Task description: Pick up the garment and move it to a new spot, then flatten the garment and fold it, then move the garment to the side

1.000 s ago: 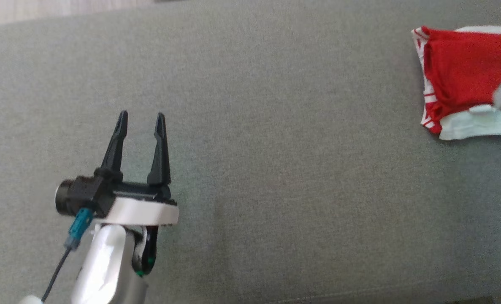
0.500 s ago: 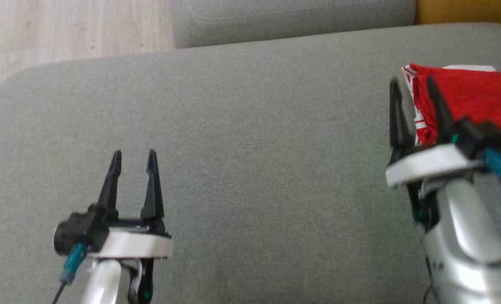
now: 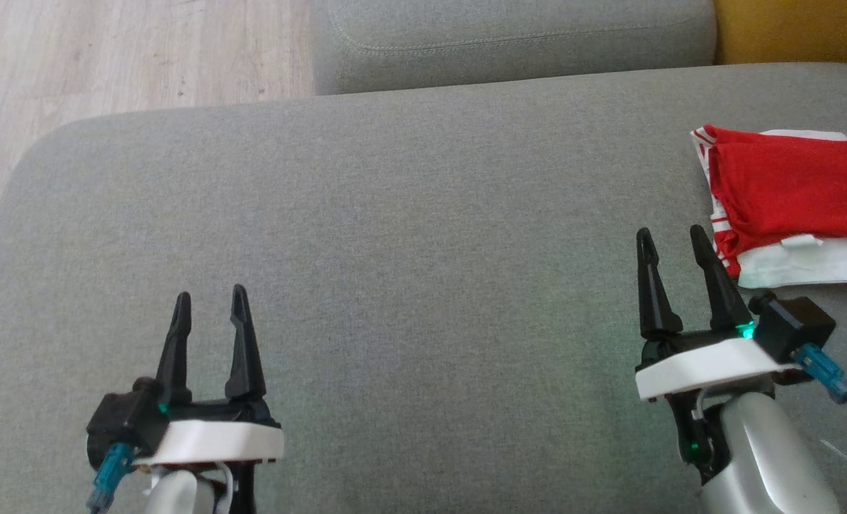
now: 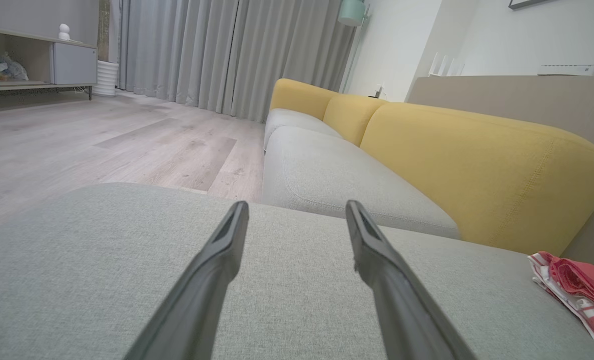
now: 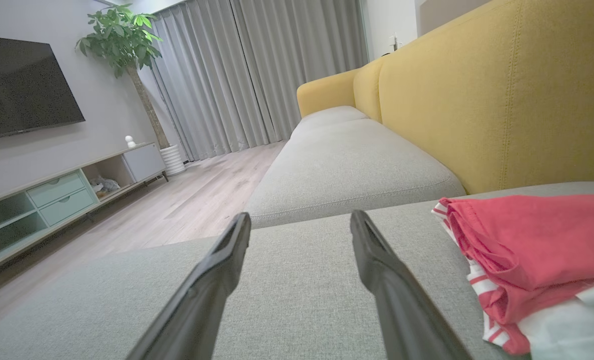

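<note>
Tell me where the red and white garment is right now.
In the head view the garment lies at the far right of the grey sofa cushion, just ahead and to the right of the right gripper.

support: grey sofa seat [image 3: 409, 235] | carried: red-and-white garment [image 3: 787, 189] is laid folded on it | place: far right

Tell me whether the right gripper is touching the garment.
Apart. The right wrist view shows bare cushion between the open right gripper and the garment.
</note>
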Tool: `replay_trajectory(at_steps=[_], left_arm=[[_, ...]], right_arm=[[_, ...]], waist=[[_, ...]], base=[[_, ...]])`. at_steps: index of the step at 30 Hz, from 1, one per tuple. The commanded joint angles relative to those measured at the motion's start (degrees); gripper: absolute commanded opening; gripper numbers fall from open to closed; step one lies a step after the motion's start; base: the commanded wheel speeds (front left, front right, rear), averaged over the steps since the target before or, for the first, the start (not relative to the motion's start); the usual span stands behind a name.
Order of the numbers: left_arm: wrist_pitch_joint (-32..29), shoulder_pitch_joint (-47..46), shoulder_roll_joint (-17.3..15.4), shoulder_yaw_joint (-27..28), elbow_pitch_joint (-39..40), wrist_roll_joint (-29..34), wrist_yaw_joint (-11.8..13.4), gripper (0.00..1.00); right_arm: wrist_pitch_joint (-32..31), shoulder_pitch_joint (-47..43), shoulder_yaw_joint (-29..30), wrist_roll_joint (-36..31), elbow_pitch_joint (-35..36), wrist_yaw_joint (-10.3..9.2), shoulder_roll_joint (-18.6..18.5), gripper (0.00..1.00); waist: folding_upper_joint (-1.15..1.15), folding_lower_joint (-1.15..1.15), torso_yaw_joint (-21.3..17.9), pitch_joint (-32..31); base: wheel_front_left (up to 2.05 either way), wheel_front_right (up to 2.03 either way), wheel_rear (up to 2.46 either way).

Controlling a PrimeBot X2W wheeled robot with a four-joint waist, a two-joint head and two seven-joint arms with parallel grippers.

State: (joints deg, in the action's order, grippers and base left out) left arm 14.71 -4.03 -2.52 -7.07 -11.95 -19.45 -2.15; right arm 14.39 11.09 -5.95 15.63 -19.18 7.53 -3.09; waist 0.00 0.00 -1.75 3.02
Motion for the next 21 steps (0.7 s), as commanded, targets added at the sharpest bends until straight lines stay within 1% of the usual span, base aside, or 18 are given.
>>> replay_trajectory(at_steps=[1, 5, 7, 12, 18, 21], left_arm=[[0.3, -1.2, -0.4, 2.4, 2.0, 0.0, 0.3, 1.00], [0.3, -1.1, -0.4, 2.5, 1.4, -0.2, 0.8, 1.00], [0.3, -0.8, -0.4, 2.4, 0.6, -1.4, 1.0, 1.00], [0.3, -1.1, -0.4, 2.7, -0.3, -2.2, 1.8, 1.00], [0.3, -0.8, -0.4, 2.6, 0.8, -2.8, 1.2, 1.00], [0.3, -0.7, -0.4, 2.9, 0.9, -3.2, 1.7, 1.00]], right_arm=[[0.6, 1.2, -1.5, 0.2, 2.1, -0.04, 0.2, 1.00], [0.6, 1.0, -1.6, 0.2, 2.2, -0.04, 0.2, 1.00], [0.6, 0.9, -1.9, 0.2, 2.1, -0.04, 0.2, 1.00], [0.6, 0.8, -3.3, 0.6, 2.5, -0.04, 0.2, 1.00], [0.6, 0.4, -3.5, 0.4, 2.5, -0.04, 0.2, 1.00], [0.6, 0.3, -3.6, 0.7, 2.5, -0.04, 0.2, 1.00]], waist=[[0.00, 0.00, 0.0, 0.0], [0.00, 0.00, -0.1, -0.2], [0.00, 0.00, -0.2, -0.3], [0.00, 0.00, -0.6, -0.4], [0.00, 0.00, -0.8, -0.6], [0.00, 0.00, -1.0, -0.6]], base=[[0.00, 0.00, 0.00], [0.00, 0.00, 0.00], [0.00, 0.00, 0.00], [0.00, 0.00, 0.00], [0.00, 0.00, 0.00], [0.00, 0.00, 0.00]])
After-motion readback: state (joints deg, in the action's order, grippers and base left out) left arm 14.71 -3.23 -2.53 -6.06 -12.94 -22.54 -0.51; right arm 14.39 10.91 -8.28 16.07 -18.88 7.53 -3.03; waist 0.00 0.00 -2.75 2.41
